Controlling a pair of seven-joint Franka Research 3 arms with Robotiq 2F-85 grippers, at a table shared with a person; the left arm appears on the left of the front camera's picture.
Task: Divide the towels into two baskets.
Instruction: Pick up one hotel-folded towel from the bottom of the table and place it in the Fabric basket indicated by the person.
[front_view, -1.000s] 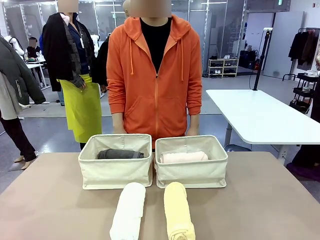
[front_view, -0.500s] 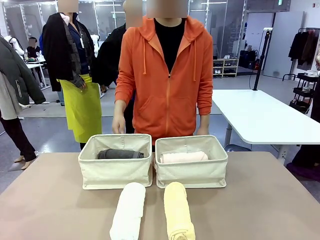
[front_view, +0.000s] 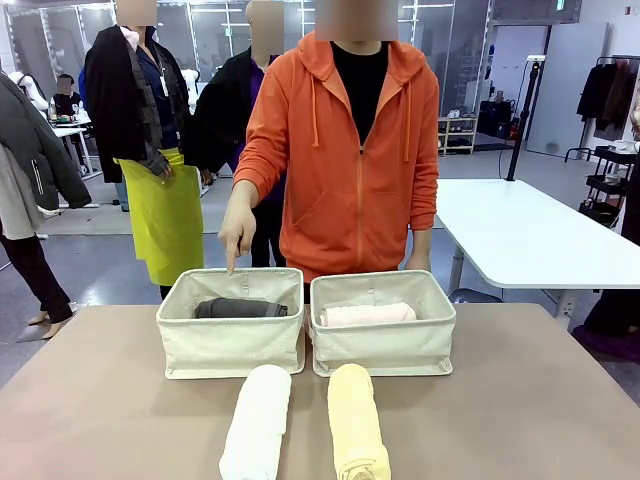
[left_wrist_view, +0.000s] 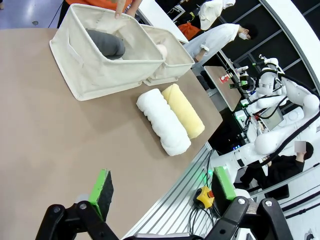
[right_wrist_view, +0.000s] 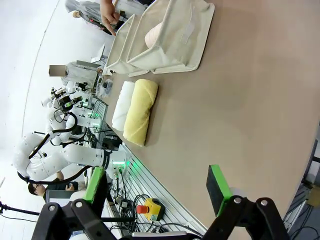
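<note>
Two cream canvas baskets stand side by side at the table's far edge. The left basket holds the dark grey towel. Inside the right basket lies the pale pink towel. In front of them the white towel and the pale yellow towel lie side by side on the table. A person's hand points a finger down at the left basket's far rim. My left gripper and my right gripper both stand open over the table's near edge, holding nothing.
The person in an orange hoodie stands behind the baskets. The brown table has free room on both sides of the towels. A white table stands at the back right, and other people are behind on the left.
The person has stepped to the right and raised a hand, now pointing a finger down at the left basket. Towels and baskets have not moved.
</note>
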